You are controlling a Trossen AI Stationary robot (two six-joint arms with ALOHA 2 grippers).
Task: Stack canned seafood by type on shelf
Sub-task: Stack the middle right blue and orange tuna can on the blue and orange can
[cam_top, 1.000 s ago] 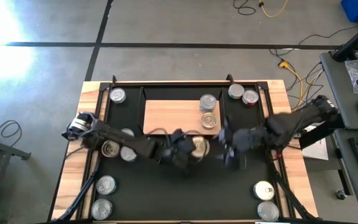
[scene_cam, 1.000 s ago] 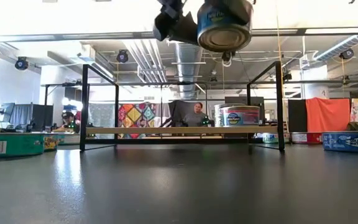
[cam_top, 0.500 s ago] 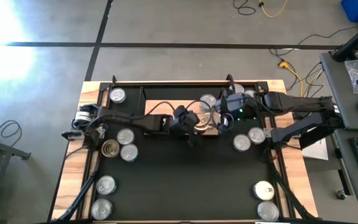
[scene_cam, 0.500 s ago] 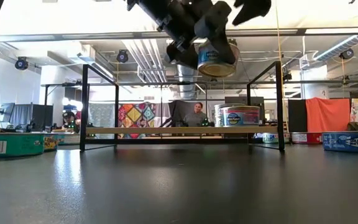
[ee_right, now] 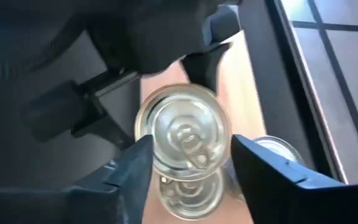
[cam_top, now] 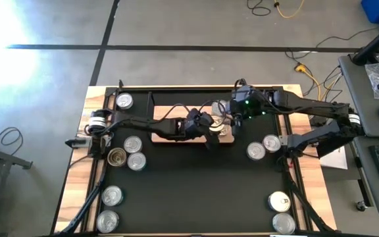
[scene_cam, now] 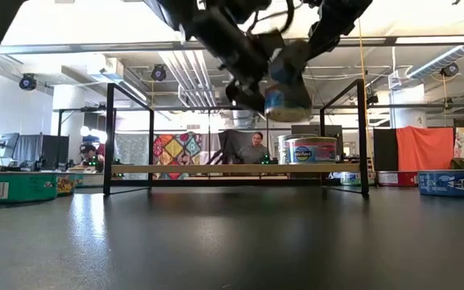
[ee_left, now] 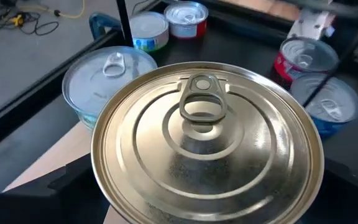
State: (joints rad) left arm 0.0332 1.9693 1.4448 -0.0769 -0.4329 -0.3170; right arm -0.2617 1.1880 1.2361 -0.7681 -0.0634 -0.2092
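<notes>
Table [cam_top: 77,197], high view: black mat fills centre frame. Shelf [cam_top: 170,115] sits upper centre, tins stacked at its right end [cam_top: 221,106]. Left gripper [cam_top: 210,129], fingers clamped on a gold-topped tin [ee_left: 207,140], hangs over the shelf's lower right edge. Right gripper [cam_top: 234,122] just right of it, fingers apart, flanking that tin [ee_right: 182,134]. Loose tins lie lower left [cam_top: 133,144] and right [cam_top: 256,151].

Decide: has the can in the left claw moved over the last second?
Yes. In the low view the can has come down from the top edge toward the shelf, not touching it.
</notes>
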